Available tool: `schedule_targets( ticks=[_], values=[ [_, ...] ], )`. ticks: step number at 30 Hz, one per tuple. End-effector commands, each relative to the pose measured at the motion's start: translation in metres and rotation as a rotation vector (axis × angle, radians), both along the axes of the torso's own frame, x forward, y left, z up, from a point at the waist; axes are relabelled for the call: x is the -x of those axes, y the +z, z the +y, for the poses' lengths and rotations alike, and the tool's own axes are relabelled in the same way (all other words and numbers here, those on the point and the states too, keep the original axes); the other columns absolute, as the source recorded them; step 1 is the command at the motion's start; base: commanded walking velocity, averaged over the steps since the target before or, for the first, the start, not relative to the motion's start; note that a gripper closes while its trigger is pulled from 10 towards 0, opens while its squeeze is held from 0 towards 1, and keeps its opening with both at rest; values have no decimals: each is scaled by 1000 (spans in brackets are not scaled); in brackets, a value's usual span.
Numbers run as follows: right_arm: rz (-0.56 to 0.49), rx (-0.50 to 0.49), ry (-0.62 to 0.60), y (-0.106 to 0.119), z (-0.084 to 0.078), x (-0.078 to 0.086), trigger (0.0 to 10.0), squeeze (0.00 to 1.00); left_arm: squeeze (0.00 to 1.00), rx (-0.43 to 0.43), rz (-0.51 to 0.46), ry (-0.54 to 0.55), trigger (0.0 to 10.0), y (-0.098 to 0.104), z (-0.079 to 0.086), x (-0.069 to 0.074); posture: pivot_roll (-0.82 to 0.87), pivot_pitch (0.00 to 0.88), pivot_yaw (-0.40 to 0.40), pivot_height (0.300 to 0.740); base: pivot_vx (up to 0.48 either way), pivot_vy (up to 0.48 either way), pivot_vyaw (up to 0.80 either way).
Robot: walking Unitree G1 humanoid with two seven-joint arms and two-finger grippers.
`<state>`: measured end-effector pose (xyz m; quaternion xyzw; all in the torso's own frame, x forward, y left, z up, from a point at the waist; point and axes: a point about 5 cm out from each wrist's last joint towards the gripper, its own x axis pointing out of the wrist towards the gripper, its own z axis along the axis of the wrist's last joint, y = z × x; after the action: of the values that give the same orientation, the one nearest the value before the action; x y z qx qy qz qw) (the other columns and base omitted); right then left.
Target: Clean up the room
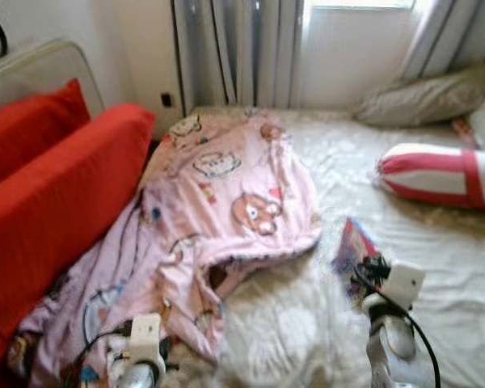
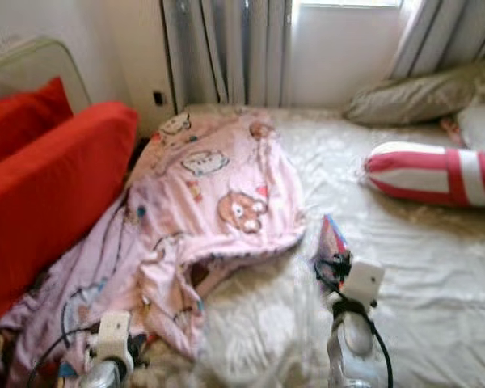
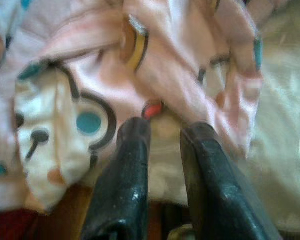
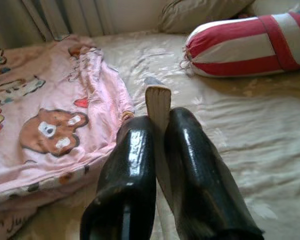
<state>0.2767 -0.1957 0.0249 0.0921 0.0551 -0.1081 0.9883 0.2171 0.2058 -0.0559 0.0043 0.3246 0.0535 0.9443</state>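
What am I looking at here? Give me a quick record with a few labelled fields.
Place: a bed with a cream sheet, below a window
Blanket: pink cartoon blanket spread over the bed's left side, hanging off the near edge
Pillows: red-and-white striped bolster; beige pillow behind it
Left gripper: open, at the blanket's folds
Right gripper: shut on a thin colourful book
Beside bed: red sofa
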Motion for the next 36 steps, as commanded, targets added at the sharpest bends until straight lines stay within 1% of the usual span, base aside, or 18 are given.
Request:
schedule_targets(
  ticks=[1,5,9,12,18,28,30,31,32,36],
  values=[
    [-53,13,3,12,-1,-7,10000,0,0,-4,5,-5,10000,-1,-1,0,-46,40,-25,740,0,-304,0],
    [-28,14,9,9,-1,-7,10000,0,0,-2,4,-5,10000,-1,-2,0,-48,45,-26,740,0,-302,-495],
    [-34,15,13,9,0,-7,10000,0,0,1,4,-6,10000,-1,-3,0,-47,49,-25,740,0,-304,-625],
    [-51,14,9,11,0,-6,10000,0,0,1,5,-8,10000,-1,-4,0,-50,50,-23,740,0,-303,0],
    [-36,26,37,9,1,-6,10000,0,0,3,6,-6,10000,-1,-4,0,-49,51,-20,740,0,-301,0],
    [-46,26,34,12,1,-8,10000,0,0,0,6,-15,10000,0,-4,-1,-53,52,-13,740,0,-302,0],
    [-49,42,44,12,1,-9,10000,0,0,0,7,-16,10000,0,-4,-1,-53,52,-12,740,0,-300,0],
    [-55,78,43,14,1,-9,10000,0,0,0,7,-16,10000,0,-4,-1,-55,50,-11,740,0,-304,0],
    [-56,87,42,14,0,-9,10000,0,0,0,7,-16,10000,0,-4,-1,-55,50,-11,740,0,-304,0],
    [-72,88,58,16,3,-9,10000,0,0,1,9,-20,10000,-1,-5,-1,-57,49,-11,740,0,-300,502]
  ],
)
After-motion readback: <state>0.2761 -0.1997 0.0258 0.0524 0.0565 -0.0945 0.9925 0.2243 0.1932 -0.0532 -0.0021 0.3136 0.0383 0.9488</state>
